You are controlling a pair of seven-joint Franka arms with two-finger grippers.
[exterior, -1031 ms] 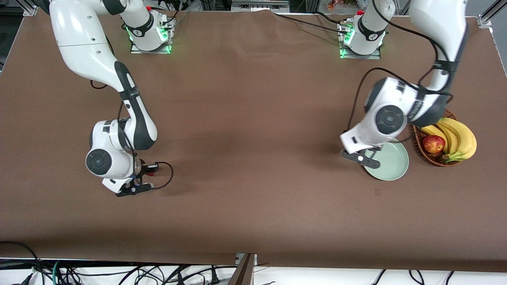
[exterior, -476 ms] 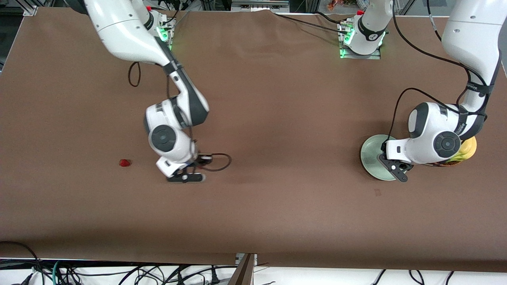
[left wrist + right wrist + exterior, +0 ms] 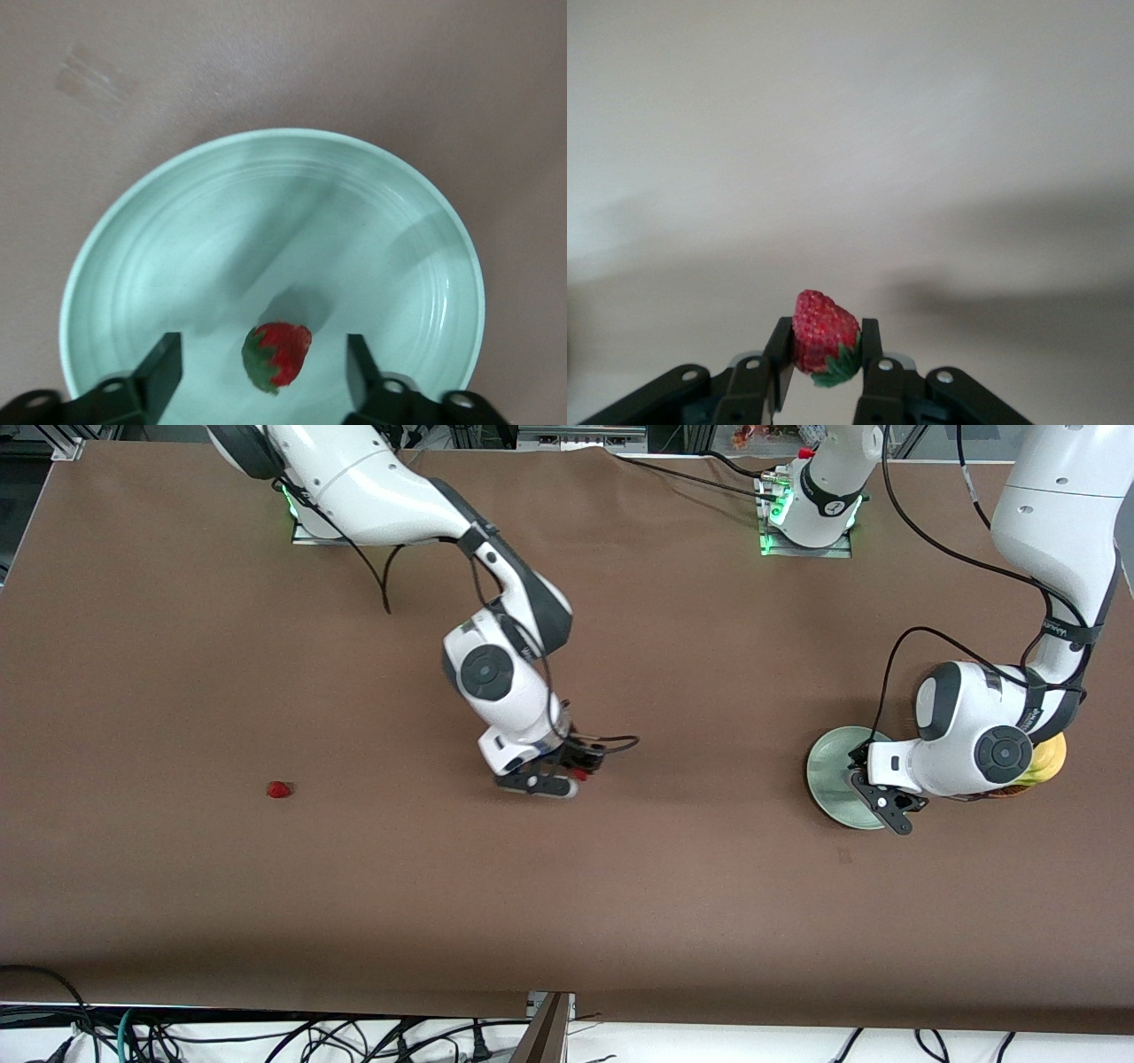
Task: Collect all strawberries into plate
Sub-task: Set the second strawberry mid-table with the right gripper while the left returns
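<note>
Left claw now apart over the plate, where half a second ago it was together; one strawberry released and lying on the plate floor between the spread fingers, touching neither. Judged delivered.

Right claw clamped on a second strawberry, over bare worktop near mid-table. A second ago low at the right arm's end of the worktop; since carried toward the plate, with about half the way yet to cover.

Third strawberry loose on the worktop toward the right arm's end, well apart from both claws. Hidden under the right arm a second ago, exposed since that arm moved off.

Standing, as judged: one berry in, one in transit, one uncollected.

Materials and shapes:
- Plate: round, shallow, pale mint green, glossy glaze, faint concentric rings near the rim.
- Berries: small, roughly conical, pitted red skin, dull green leafy cap.
- Worktop: flat matte brown covering, one small scuffed patch just beside the plate.
- Claw fingers: flat black plates.

Basket contents at the left arm's end mostly hidden under that arm; only a yellow sliver showing.
</note>
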